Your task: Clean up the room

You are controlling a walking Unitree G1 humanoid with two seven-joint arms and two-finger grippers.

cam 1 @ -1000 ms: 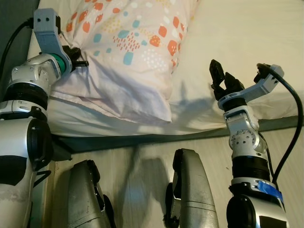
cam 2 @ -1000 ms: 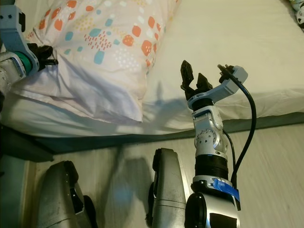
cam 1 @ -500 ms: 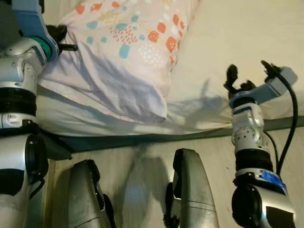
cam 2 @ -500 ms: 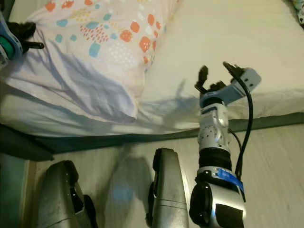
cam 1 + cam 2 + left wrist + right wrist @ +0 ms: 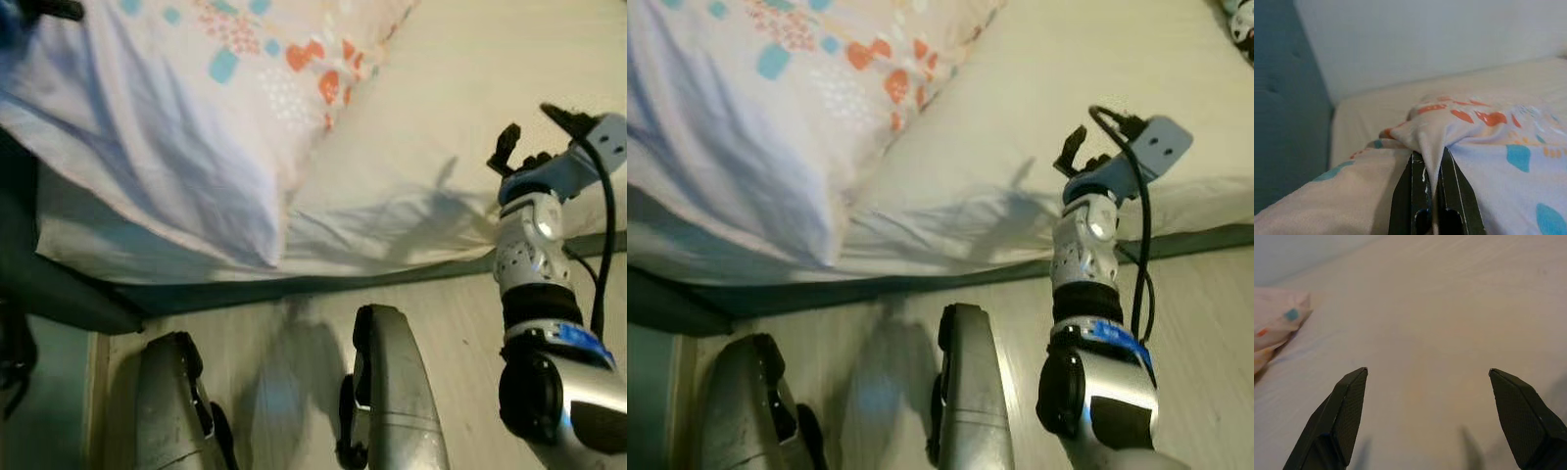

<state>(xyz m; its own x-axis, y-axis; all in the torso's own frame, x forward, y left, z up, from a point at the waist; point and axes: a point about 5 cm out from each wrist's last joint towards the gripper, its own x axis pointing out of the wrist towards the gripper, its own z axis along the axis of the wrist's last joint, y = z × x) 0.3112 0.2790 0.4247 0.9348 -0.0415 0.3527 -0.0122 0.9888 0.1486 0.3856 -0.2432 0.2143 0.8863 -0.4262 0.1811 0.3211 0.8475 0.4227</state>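
Note:
A pale pillow (image 5: 186, 108) with orange and blue spots lies on the left part of the bed (image 5: 460, 98). My left gripper (image 5: 1434, 188) is shut on a pinched corner of the pillow (image 5: 1469, 132), the cloth bunched between its two black fingers. My right gripper (image 5: 1430, 418) stands open over the bare cream sheet, near the bed's front edge, with nothing between its fingertips (image 5: 1349, 406). In the eye views the right arm (image 5: 534, 255) reaches up from the lower right.
A dark blue padded headboard (image 5: 1283, 122) stands at the bed's left end, below a white wall. A dark bed frame edge (image 5: 294, 289) runs above the light wooden floor (image 5: 451, 343). My two silver legs (image 5: 392, 401) stand close to it.
The left arm has moved up and left out of the eye views, dragging the pillow that way. My right gripper has shifted right along the bed edge. The camera has not tilted.

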